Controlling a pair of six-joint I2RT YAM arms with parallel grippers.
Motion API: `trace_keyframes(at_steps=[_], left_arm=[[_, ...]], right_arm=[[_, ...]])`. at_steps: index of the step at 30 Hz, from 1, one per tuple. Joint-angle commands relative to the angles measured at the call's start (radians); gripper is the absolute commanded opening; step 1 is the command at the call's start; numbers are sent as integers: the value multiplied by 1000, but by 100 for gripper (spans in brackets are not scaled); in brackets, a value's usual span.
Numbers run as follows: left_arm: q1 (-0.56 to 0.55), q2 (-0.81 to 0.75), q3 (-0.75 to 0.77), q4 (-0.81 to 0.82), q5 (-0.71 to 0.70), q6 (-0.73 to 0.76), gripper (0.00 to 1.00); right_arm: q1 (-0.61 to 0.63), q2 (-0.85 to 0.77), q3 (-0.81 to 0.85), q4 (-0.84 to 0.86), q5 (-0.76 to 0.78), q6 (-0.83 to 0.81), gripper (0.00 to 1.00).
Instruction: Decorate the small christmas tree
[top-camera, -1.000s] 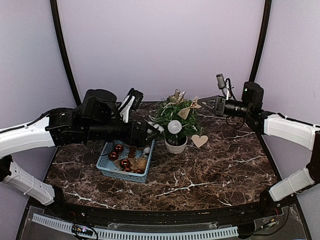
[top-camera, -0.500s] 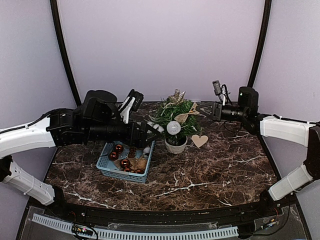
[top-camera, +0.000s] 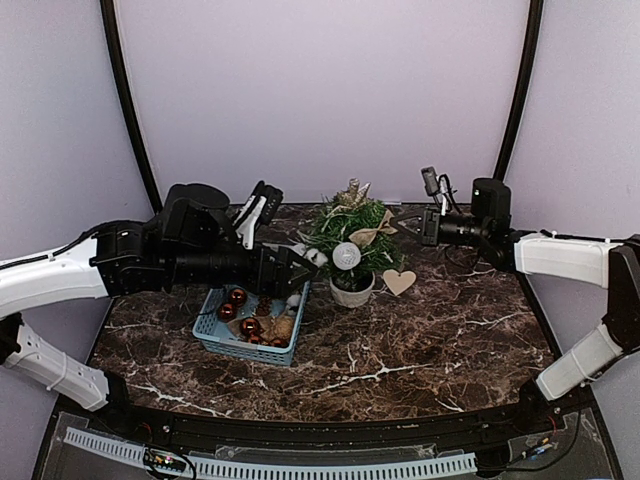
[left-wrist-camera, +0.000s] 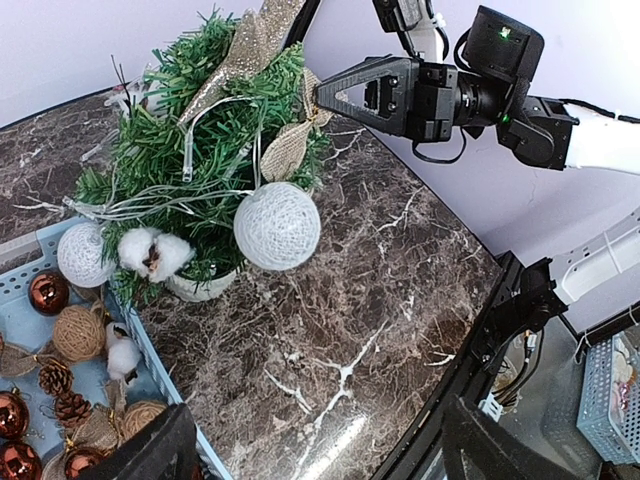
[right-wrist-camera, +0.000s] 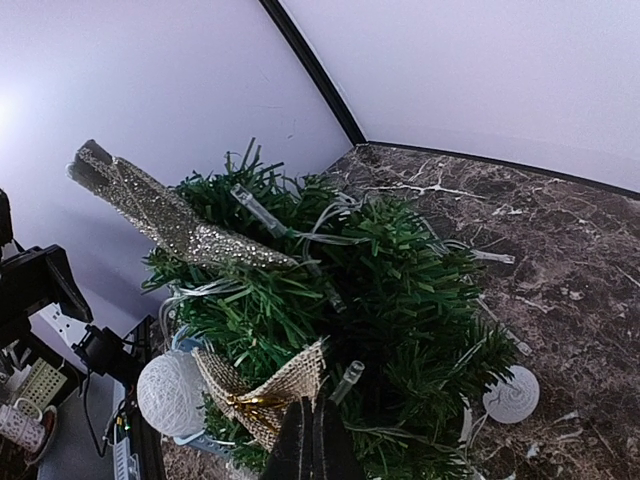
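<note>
The left gripper (top-camera: 308, 262) hangs with its fingers spread wide, the small christmas tree (top-camera: 335, 228) just ahead of its tips and a blue basket (top-camera: 240, 349) underneath it. The right gripper (top-camera: 404, 222) is pinched closed, its tip right at a burlap bow (top-camera: 372, 232) on the side of the tree facing it. Whether it nips the bow or merely touches it, I can't make out from here.

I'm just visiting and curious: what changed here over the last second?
The right gripper sank slightly and edged toward the small christmas tree, shut tips apparently pinching the burlap bow, which dipped with it. The open left gripper, blue basket and wooden heart stayed put.
</note>
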Motion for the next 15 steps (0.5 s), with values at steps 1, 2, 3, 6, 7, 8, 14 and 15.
trace_keyframes(at_steps=[1,2,3,6,7,8,14,15], left_arm=[[6,-37,-16,24,5,-5,88],[6,-37,-16,25,6,-5,88],[6,-37,-16,25,7,-5,88],[6,-40,-19,27,8,-5,88],[6,-41,-20,27,8,-5,88],[6,-43,-21,27,8,-5,88],[6,-50,-25,28,8,-5,88],[6,-51,-25,28,7,-5,88]], right_arm=[[-1,11,-14,36,10,-7,0],[-1,13,-14,35,10,-7,0],[-1,16,-14,34,9,-7,0],[-1,20,-13,31,5,-7,0],[-1,21,-12,28,6,-7,0],[-1,20,-10,21,9,-7,0],[-3,-4,-3,-4,33,-2,11],[-2,-9,-4,-6,38,-1,13]])
